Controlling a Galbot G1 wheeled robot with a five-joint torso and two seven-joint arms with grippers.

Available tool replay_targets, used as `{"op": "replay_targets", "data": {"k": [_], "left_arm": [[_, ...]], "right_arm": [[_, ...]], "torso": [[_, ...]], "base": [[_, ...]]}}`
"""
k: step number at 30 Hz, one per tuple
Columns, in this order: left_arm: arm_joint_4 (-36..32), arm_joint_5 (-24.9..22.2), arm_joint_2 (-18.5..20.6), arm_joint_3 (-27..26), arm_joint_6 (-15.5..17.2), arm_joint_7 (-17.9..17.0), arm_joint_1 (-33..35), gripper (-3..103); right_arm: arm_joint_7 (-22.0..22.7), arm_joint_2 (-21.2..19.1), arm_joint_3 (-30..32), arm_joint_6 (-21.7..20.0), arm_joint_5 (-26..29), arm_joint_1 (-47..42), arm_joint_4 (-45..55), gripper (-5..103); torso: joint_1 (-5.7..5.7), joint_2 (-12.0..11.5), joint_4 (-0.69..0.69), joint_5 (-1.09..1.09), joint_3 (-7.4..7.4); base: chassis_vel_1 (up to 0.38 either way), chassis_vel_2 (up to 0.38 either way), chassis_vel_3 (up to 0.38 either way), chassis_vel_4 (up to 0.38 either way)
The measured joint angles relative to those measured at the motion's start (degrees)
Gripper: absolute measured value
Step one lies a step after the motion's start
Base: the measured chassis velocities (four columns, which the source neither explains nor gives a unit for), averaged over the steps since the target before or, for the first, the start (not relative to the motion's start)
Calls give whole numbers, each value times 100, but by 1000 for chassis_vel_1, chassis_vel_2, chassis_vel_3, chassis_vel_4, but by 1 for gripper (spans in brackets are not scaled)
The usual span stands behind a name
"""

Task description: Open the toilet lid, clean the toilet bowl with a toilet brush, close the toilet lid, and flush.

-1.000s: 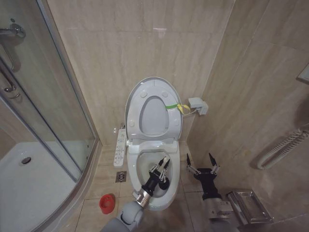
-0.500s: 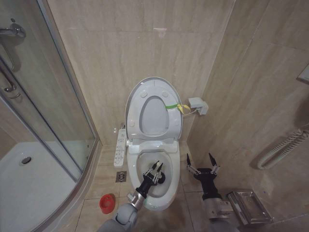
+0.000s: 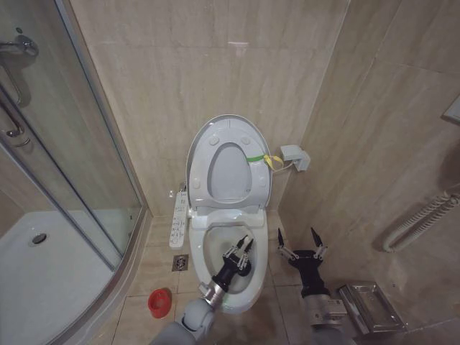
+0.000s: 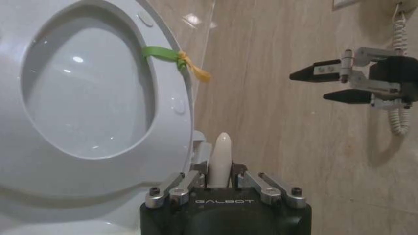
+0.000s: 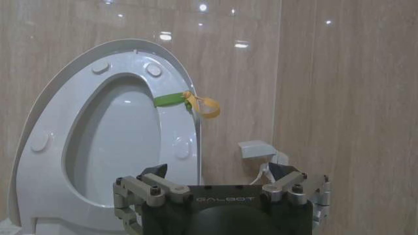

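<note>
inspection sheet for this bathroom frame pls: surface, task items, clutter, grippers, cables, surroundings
Surface: beige tiled floor, floor drain beside the toilet.
Job's things: toilet lid raised against the wall with the seat; toilet bowl open; toilet brush handle upright in the left gripper.
Clutter: red cup on the floor, on the robot's left.
Grippers: left gripper over the bowl, shut on the brush; right gripper open, beside the bowl.
Cables: coiled hose on the right wall.
Surroundings: shower enclosure, control panel, wall box.

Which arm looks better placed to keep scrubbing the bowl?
Left. The left gripper holds the brush over the bowl; the right gripper hangs open beside it.
</note>
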Motion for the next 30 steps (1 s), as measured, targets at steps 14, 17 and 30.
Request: {"op": "replay_targets", "data": {"k": [14, 17, 30], "left_arm": [[810, -59, -128, -161, -162, 180, -426, 22], [619, -62, -237, -61, -45, 135, -526, 22], [479, -28, -473, 219, 65, 99, -493, 22]], "right_arm": [[0, 0, 0, 0, 0, 0, 0, 100], [0, 0, 0, 0, 0, 0, 0, 100], [0, 0, 0, 0, 0, 0, 0, 100]], "torso": [[0, 0, 1, 0, 1], [0, 0, -1, -1, 0], [0, 0, -1, 0, 0]], "base": [[0, 0, 0, 0], [0, 0, 0, 0], [0, 0, 0, 0]]}}
